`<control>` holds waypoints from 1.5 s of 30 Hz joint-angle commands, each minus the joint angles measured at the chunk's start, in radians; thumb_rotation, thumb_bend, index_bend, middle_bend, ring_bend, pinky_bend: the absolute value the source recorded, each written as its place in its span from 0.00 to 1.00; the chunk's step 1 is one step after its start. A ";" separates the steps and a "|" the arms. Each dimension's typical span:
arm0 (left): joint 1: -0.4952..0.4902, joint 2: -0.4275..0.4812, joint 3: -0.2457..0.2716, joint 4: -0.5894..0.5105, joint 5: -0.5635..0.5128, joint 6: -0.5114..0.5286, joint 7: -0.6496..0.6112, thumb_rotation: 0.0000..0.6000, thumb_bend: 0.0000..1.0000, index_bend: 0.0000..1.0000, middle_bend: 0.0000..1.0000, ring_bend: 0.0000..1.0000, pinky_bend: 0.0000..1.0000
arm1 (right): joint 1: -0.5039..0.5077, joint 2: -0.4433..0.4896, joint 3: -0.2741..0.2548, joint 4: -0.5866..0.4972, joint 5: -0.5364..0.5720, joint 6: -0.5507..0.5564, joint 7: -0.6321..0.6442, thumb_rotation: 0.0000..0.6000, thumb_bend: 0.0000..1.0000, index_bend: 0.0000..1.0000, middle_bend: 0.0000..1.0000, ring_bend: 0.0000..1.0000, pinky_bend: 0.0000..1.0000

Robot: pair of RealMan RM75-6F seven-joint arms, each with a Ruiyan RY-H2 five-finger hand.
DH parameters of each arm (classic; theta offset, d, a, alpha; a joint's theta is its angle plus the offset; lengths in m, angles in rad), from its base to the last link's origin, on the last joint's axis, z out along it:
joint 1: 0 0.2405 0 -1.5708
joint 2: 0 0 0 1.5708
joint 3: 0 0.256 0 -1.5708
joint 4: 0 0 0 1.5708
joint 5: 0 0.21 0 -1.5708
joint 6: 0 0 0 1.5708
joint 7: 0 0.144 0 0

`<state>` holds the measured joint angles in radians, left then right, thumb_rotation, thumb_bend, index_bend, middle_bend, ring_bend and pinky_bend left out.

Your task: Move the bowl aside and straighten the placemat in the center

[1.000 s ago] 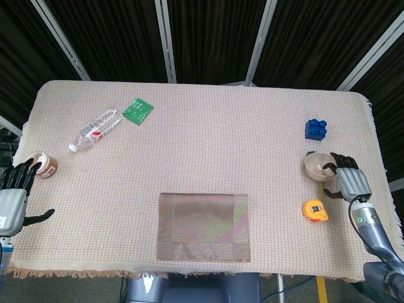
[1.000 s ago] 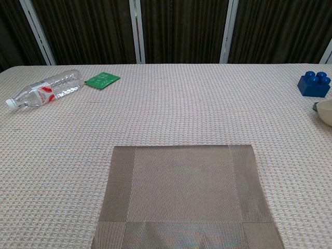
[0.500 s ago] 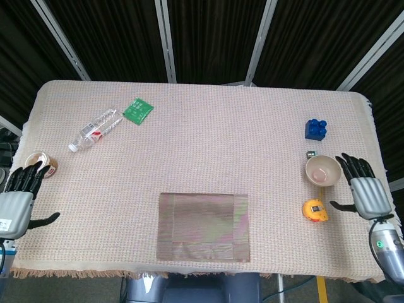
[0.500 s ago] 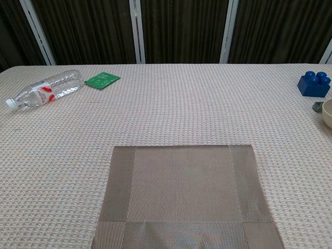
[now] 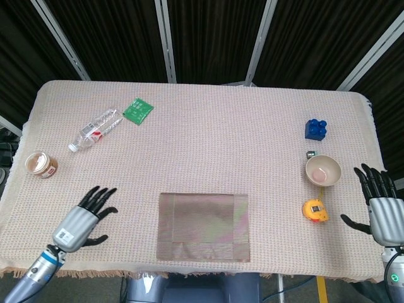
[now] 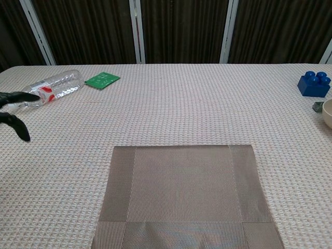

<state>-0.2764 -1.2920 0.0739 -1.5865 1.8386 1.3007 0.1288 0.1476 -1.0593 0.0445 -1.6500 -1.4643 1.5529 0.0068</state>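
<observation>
The beige bowl [image 5: 323, 170] stands alone on the right of the table; the chest view catches only its rim [image 6: 327, 113] at the right edge. The grey-brown placemat [image 5: 203, 226] lies flat at the front centre, also seen in the chest view [image 6: 183, 196]. My right hand [image 5: 384, 208] hovers off the table's right edge, fingers spread, holding nothing, apart from the bowl. My left hand [image 5: 83, 220] is over the front left of the table, fingers spread and empty, left of the placemat. Its dark fingertips [image 6: 14, 123] show at the chest view's left edge.
A yellow tape measure [image 5: 315, 210] lies just in front of the bowl, a blue block [image 5: 316, 129] and a small grey piece [image 5: 310, 153] behind it. On the left are a plastic bottle [image 5: 95, 129], a green packet [image 5: 137, 110] and a small round container [image 5: 40, 164].
My right hand let go of the bowl and drew back off the right edge. My left hand swung in from the left edge to the front left of the table.
</observation>
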 commanded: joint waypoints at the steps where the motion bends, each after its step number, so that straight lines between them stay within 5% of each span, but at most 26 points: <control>1: -0.062 -0.095 0.034 0.072 0.079 -0.061 0.000 1.00 0.22 0.47 0.00 0.00 0.00 | -0.007 0.008 0.002 -0.007 0.000 0.003 -0.001 1.00 0.00 0.00 0.00 0.00 0.00; 11: -0.113 -0.258 0.075 0.190 0.134 -0.133 0.038 1.00 0.37 0.51 0.00 0.00 0.00 | -0.009 0.013 0.003 0.001 -0.005 -0.032 0.025 1.00 0.00 0.04 0.00 0.00 0.00; 20: -0.124 -0.355 0.105 0.322 0.132 -0.142 0.019 1.00 0.38 0.52 0.00 0.00 0.00 | -0.009 0.020 0.019 0.006 0.005 -0.052 0.039 1.00 0.00 0.06 0.00 0.00 0.00; 45: -0.144 -0.403 0.130 0.337 0.100 -0.114 0.032 1.00 0.37 0.51 0.00 0.00 0.00 | -0.020 0.025 0.035 0.009 -0.010 -0.058 0.054 1.00 0.00 0.09 0.00 0.00 0.00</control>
<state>-0.4184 -1.6913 0.2013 -1.2475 1.9421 1.1926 0.1523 0.1275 -1.0345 0.0792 -1.6405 -1.4742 1.4942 0.0605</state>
